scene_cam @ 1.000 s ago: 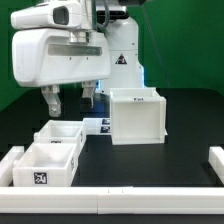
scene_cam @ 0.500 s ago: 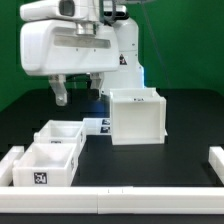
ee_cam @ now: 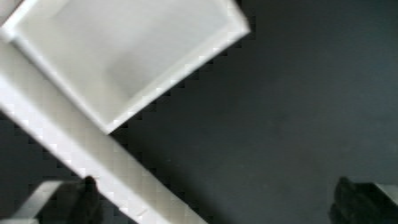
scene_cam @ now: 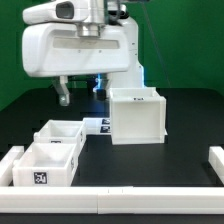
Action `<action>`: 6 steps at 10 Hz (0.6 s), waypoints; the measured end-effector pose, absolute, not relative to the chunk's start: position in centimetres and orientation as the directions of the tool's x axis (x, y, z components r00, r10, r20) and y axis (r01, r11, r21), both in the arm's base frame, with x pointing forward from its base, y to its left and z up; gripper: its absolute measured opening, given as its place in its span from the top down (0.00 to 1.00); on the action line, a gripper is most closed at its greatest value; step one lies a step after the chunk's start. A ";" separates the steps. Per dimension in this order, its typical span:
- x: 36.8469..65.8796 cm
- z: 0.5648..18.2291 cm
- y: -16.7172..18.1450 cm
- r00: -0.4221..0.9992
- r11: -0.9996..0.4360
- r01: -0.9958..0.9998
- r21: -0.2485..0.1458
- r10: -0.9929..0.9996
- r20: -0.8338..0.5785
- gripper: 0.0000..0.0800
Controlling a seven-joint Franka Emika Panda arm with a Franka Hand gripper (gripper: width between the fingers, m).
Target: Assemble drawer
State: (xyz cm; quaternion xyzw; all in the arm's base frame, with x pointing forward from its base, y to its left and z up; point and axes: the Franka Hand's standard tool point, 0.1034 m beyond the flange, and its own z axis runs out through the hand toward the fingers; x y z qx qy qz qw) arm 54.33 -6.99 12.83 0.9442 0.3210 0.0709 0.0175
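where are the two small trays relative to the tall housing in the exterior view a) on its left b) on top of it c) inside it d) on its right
a: the near tray and far tray both stand outside the housing, on its left in that view.

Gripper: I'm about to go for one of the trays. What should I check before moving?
1. Gripper empty: ok. The fingers stand apart with nothing between them.
2. Gripper clear of parts: ok. It hangs above the table and touches nothing.
3. Housing upright: ok.
4. Far tray and near tray outside the housing, open side up: ok.
5. Gripper lined up over a tray: not ok. It hangs behind them.
6. Which white part the wrist view shows: cannot tell.
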 end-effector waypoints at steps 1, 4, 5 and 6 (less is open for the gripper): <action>55.4 14.1 -6.1 0.846 -0.851 0.523 0.041 0.525 0.096 0.19; 56.6 14.1 -6.1 0.845 -0.851 0.524 0.038 0.525 0.102 0.19; 56.6 14.1 -6.1 0.846 -0.851 0.523 0.038 0.524 0.102 0.19; 56.5 13.9 -6.1 0.846 -0.852 0.523 0.036 0.524 0.100 0.19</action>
